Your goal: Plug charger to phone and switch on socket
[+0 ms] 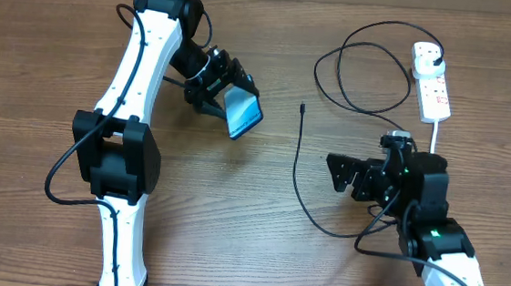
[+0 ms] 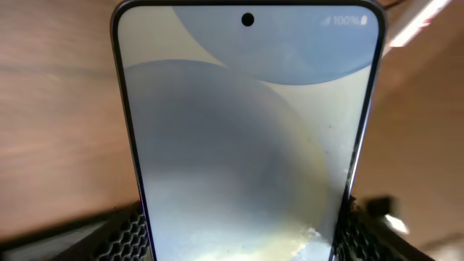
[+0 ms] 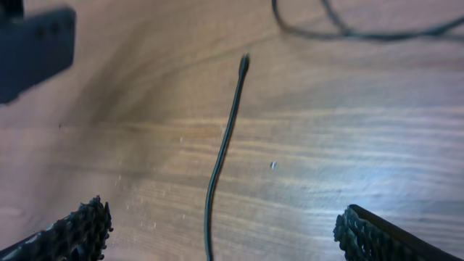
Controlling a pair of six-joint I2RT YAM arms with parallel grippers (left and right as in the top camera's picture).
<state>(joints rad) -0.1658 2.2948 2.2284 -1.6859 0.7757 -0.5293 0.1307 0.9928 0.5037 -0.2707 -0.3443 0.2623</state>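
The phone (image 1: 240, 113), its light blue screen lit, is lifted off the table and tilted, with my left gripper (image 1: 221, 95) shut on its lower sides. In the left wrist view the phone (image 2: 246, 123) fills the frame between the meshed fingers (image 2: 119, 235). The charger (image 1: 295, 169), a thin black cable, lies on the wood with its connector tip (image 1: 302, 108) pointing away, right of the phone. Its plug (image 1: 433, 56) sits in the white socket (image 1: 433, 88) at the far right. My right gripper (image 1: 333, 173) is open just right of the cable. In the right wrist view the cable (image 3: 221, 152) runs between the fingers (image 3: 76, 232).
The cable loops (image 1: 361, 74) lie left of the socket, and more slack (image 1: 322, 223) curls near my right arm. The socket's white cord (image 1: 436, 130) runs toward the right arm. A dark blurred block (image 3: 36, 47) shows at the top left of the right wrist view.
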